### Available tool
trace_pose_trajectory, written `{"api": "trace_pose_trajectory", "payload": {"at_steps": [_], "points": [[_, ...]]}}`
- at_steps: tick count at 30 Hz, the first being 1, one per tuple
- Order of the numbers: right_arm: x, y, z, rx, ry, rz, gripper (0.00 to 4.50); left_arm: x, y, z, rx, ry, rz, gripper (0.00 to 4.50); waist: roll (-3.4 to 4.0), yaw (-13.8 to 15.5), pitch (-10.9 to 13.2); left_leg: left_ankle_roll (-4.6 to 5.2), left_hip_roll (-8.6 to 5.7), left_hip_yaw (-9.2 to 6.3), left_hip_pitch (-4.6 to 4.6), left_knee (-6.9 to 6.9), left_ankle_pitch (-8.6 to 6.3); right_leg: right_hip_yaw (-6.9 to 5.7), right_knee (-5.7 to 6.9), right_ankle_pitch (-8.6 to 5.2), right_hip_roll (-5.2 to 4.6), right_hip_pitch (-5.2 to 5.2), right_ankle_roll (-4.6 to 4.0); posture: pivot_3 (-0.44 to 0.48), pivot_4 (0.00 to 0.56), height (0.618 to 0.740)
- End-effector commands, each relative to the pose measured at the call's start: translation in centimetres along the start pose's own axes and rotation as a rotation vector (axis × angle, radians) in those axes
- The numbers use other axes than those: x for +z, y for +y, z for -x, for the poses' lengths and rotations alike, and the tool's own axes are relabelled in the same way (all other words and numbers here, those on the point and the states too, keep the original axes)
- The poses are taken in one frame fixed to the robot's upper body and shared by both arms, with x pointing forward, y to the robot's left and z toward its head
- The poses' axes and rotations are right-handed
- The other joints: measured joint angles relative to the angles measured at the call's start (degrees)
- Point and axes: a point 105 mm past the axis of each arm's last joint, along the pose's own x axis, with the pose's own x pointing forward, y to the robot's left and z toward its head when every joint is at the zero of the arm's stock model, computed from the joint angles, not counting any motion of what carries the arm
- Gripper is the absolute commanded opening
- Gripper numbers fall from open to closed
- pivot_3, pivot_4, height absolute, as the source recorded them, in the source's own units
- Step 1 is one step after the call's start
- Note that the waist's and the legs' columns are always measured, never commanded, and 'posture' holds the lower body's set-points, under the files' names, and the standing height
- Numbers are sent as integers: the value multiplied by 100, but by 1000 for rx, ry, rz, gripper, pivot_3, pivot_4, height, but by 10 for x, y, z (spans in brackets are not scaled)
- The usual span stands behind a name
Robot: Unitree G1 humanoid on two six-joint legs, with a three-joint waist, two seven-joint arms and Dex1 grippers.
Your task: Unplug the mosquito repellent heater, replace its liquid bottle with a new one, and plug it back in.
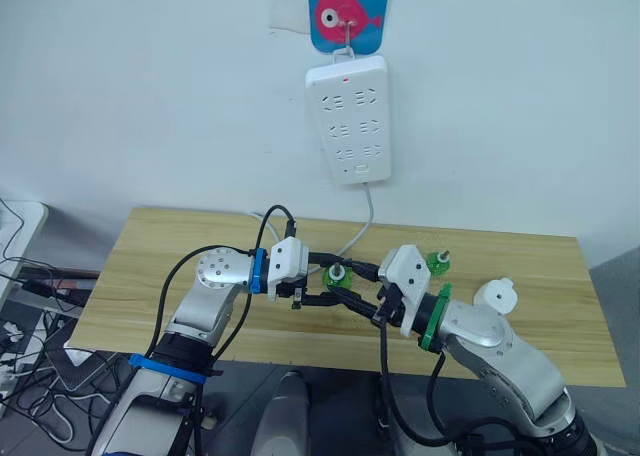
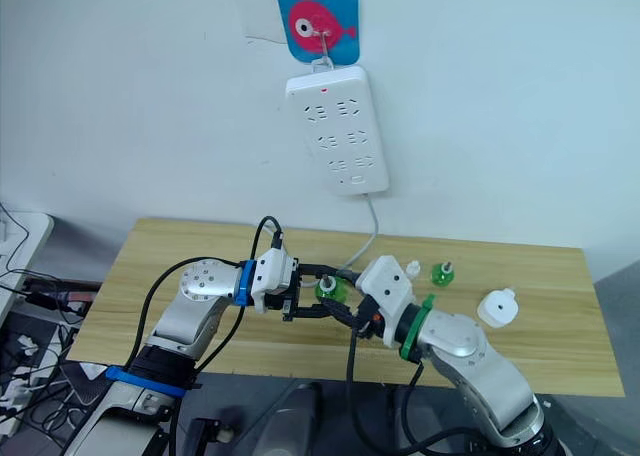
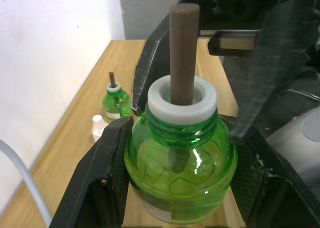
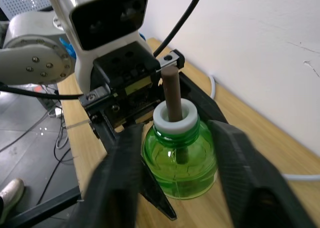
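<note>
From the left eye view, the two arms meet over the middle of the wooden table point(image 1: 180, 266), a green liquid bottle point(image 1: 337, 275) between the left gripper point(image 1: 335, 286) and the right gripper point(image 1: 350, 296). A second green bottle point(image 1: 437, 264) stands toward the back edge, and the mosquito repellent heater point(image 1: 496, 295) lies unplugged to the right of it, near the right arm. The power strip point(image 1: 350, 118) hangs on the wall above, its sockets free

The right eye view adds a small white cap point(image 2: 410, 269) just beside that second bottle

In the left wrist view the black fingers point(image 3: 102, 173) press both sides of the bottle's belly, wick upright, so the left gripper is holding it

In the right wrist view the right gripper's fingers are closing in on either side of the same bottle; I cannot tell that they touch it

It looks like a handover. I'd have the right gripper close low on the belly, clear of the wick, before the left lets go. There is open table to the right, though the front edge is close
</note>
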Motion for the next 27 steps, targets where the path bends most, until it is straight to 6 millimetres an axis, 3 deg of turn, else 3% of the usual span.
{"api": "trace_pose_trajectory", "payload": {"at_steps": [1, 12, 19, 22, 27], "points": [[6, 1, -1, 2, -24, 20, 926, 12, 0, -4, -11, -37, -44, 2287, 0, 0, 0, 0, 0, 0, 0, 0, 0, 0, 0, 0, 0, 0, 0, 241, 257, 740], [21, -6, 5, -13, -94, 53, 926, 11, -2, -3, -9, -41, -38, 2287, -1, 0, 0, 0, -1, 0, 0, 0, 0, 0, 0, 0, 0, 0, 0, 238, 263, 740], [27, -25, 17, -112, -117, -48, 926, 16, 5, 1, 95, -79, 64, 4468, -1, -3, 0, 0, 0, 0, 0, 2, 0, 1, 2, 0, -1, 0, 0, 238, 263, 740], [34, -38, 31, -198, -154, -174, 926, 22, -1, -1, 152, -108, 68, 4468, -1, -5, 0, 1, 2, 0, -1, -1, -1, 2, 2, 0, -2, 0, -1, 225, 276, 740], [39, -48, 55, -315, -260, -542, 926, 42, 4, -8, 335, -186, -10, 4468, -1, 18, 0, 0, 7, -8, -4, 0, 0, 1, 3, 1, -18, 2, -1, 210, 286, 740]]}}
